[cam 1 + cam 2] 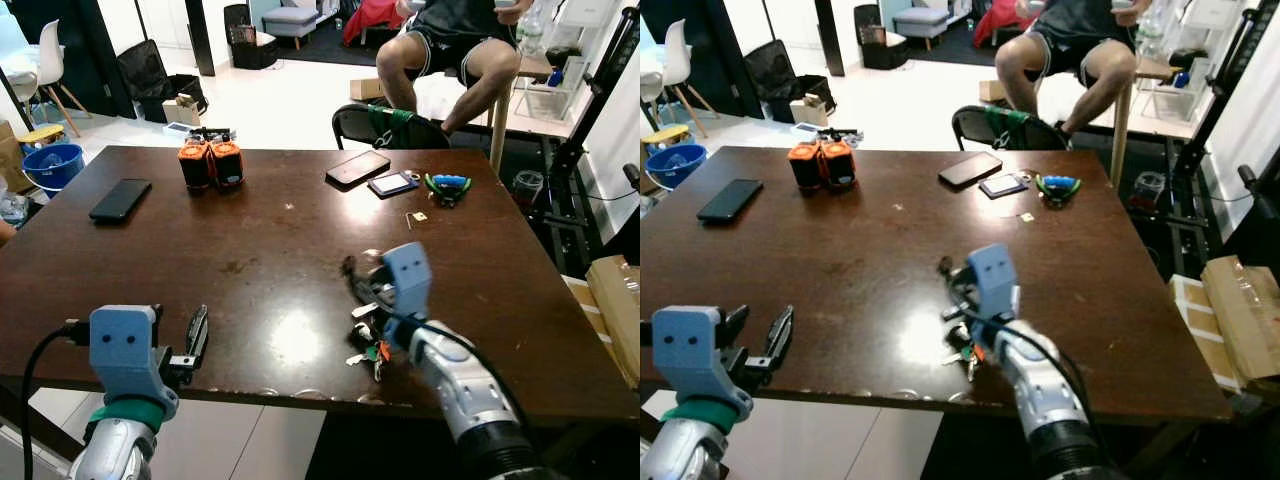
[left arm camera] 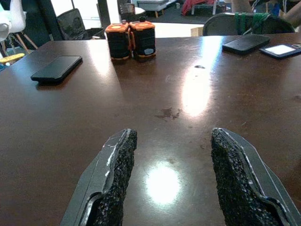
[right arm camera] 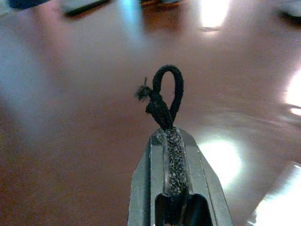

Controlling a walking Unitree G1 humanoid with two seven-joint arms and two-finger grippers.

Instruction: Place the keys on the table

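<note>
right gripper [image 3: 168, 134] pinches a black cord loop [image 3: 164, 96] between 2 gritty fingers; metal keys [image 1: 368, 350] dangle onto the glossy brown table [image 1: 250, 250], near edge. left gripper [image 2: 171, 181] gapes wide, near left.

- The dark brown table [image 1: 260, 250] has a glossy top with glare patches.
- A black phone [image 1: 120, 199] lies near its left edge.
- Two orange-and-black rolls [image 1: 210, 164] stand side by side at the far side.
- Another dark phone [image 1: 357, 167], a small device [image 1: 392, 183] and green-handled pliers [image 1: 446, 186] lie far right.
- Keys [image 1: 368, 350] hang from the right gripper near the front edge.
</note>
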